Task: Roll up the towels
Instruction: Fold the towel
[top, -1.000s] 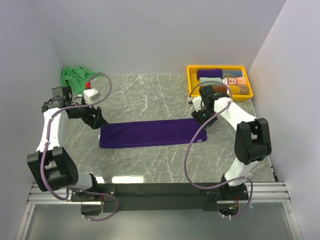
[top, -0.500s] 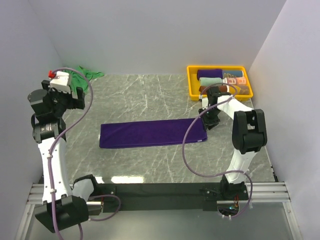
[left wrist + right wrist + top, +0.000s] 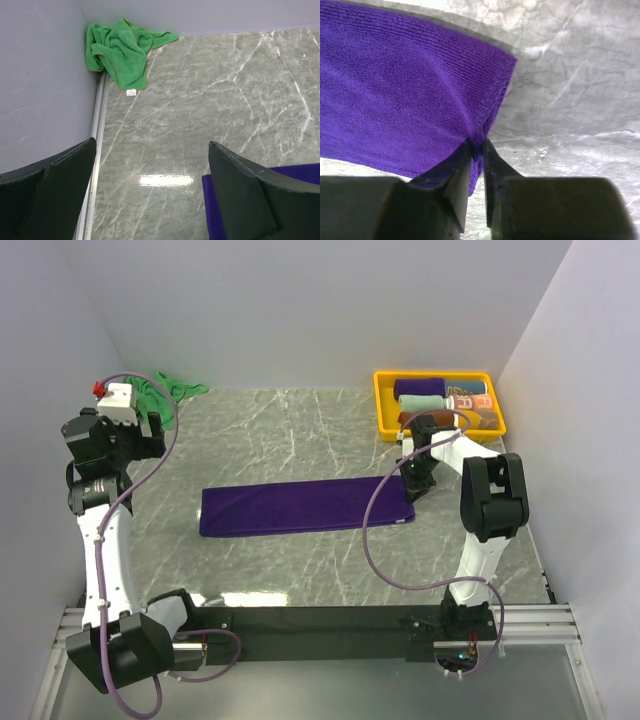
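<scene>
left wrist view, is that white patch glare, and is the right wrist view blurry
Left wrist view: yes, light glaring off the grey marble table. Right wrist view: not blurry, the dark purple cloth towel shows sharp weave; the right gripper pinching it shows little detail.

Purple towel [image 3: 305, 506] spread flat, green towel [image 3: 122, 50] crumpled far left

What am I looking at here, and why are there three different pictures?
Two robot arms, left arm and right arm, are bolted to a marble table. One picture looks down from above; the other two come from cameras on each wrist. A purple towel lies flat in the middle, a green towel sits crumpled in the far left corner, and a yellow tray stands at the far right. The right jaws pinch the purple towel's edge; the left jaws stand wide open, empty.
</scene>
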`<state>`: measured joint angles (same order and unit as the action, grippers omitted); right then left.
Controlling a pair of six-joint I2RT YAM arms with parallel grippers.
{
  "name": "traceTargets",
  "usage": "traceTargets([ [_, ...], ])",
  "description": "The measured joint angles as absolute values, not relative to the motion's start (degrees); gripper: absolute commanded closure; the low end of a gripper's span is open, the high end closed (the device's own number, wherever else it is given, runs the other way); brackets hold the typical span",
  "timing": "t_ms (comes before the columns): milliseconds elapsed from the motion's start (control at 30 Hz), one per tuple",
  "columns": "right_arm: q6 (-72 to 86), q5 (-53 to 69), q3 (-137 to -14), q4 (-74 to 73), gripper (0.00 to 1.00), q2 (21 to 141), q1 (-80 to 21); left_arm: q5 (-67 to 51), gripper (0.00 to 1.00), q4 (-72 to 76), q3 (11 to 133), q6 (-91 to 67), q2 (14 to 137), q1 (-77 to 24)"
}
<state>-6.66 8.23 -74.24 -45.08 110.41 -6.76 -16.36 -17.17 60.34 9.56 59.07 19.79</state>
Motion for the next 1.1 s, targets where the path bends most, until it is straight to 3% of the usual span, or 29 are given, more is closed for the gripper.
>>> traceTargets([
  [33,-6.6,8.4,-74.3,-45.1,0.92,110.5,-6.9,-16.2,0.01,-17.1,60.3,9.5,59.1,19.8],
  [100,-6.4,8.7,-74.2,-45.1,1.00,110.5,-6.9,-15.9,0.01,-17.1,60.3,9.4,59.2,19.8],
  [533,-10.8,4.7,-74.1,-47.0,1.00,107.1,-2.5,-15.7,0.01,-25.0,67.3,4.8,68.8,19.8],
  [767,-11.6,6.3,-75.6,-49.4,1.00,103.0,-9.1,-16.9,0.01,-30.6,69.8,2.3,74.3,19.8],
  [1100,-8.7,17.6,-78.6,-51.5,1.00,102.5,-20.2,-18.1,0.01,-32.6,69.7,-1.3,74.3,19.8],
])
